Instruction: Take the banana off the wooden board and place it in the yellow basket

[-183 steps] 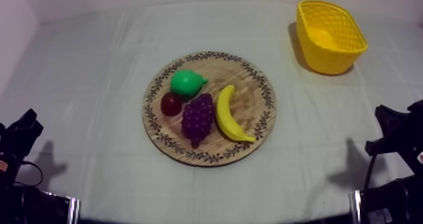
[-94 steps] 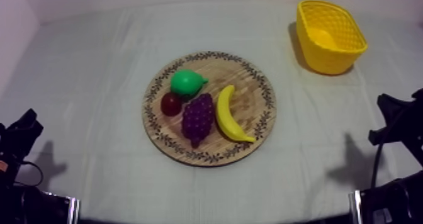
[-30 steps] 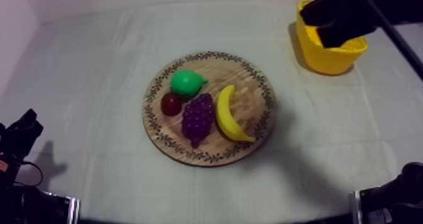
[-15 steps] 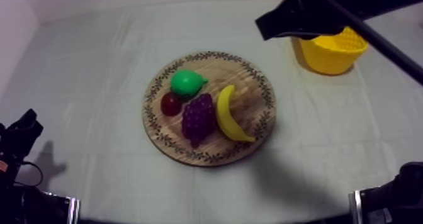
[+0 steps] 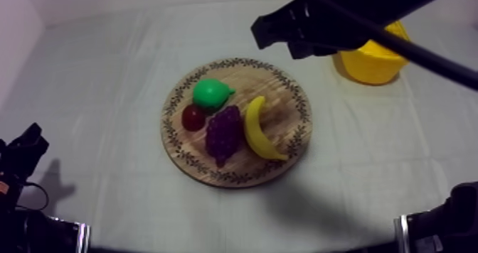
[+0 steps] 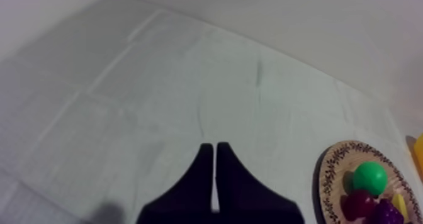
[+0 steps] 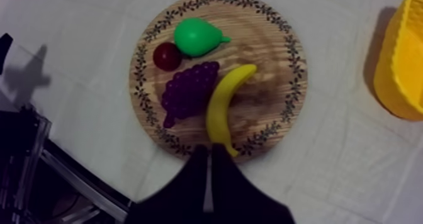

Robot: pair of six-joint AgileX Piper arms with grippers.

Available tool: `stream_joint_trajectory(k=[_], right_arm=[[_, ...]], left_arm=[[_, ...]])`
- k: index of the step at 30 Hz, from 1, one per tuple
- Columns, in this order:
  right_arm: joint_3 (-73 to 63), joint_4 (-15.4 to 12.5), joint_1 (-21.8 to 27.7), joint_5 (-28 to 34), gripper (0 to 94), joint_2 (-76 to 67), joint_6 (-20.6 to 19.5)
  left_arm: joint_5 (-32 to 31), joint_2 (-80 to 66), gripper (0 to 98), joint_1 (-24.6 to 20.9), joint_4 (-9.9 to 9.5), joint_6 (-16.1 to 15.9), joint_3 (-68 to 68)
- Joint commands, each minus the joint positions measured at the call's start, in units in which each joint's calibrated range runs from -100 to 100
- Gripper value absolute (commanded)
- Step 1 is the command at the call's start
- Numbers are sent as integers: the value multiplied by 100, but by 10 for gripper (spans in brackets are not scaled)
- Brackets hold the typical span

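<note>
Board [image 7: 296, 63] is carrying all four fruits: banana [image 7: 223, 107], grapes [image 7: 189, 91], pear [image 7: 198, 36] and a small red fruit [image 7: 167, 55]. The yellow basket [image 7: 403, 63] sits on the table [image 5: 107, 71] apart from the board, ahead of the right pincer [image 7: 209, 152] and off to one side. It's cut off at the edge in the wrist view, and from above the arm covers a good part of it, so I can't tell what's inside.

The banana lies flat on the board, straight ahead of the right pincer. Its long axis starts right by the fingertips and runs away from them, slanting toward the basket side, with the outer curve facing the grapes. That pincer is pressed together with nothing in it, up above the board.

The left pincer [image 6: 214, 148] is pressed together too, over bare cloth. The board is off to its right side, partly cut off.
</note>
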Motion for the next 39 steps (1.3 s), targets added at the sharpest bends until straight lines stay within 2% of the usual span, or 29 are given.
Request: stream_joint_trajectory(k=[1,8,15,19,25,29,35,39], right_arm=[[-108,-34,-15,165,4,20,6],[-382,-187,-5,322,9,103,14],[-205,-360,74,342,72,129,-11],[-124,-430,76,343,187,136,20],[-83,-570,73,344,480,137,26],[-32,-705,103,344,625,132,6],[-35,-770,114,344,718,146,-42],[-45,-768,113,341,738,175,-39]], left_arm=[[0,-5,1,2,3,-1,-1],[0,-5,1,2,3,0,-1],[0,-5,1,2,3,1,-1],[0,-5,1,2,3,2,-1],[0,-5,1,2,3,2,-1],[0,-5,1,2,3,2,-1],[0,-5,1,2,3,0,-1],[0,-5,1,2,3,1,-1]])
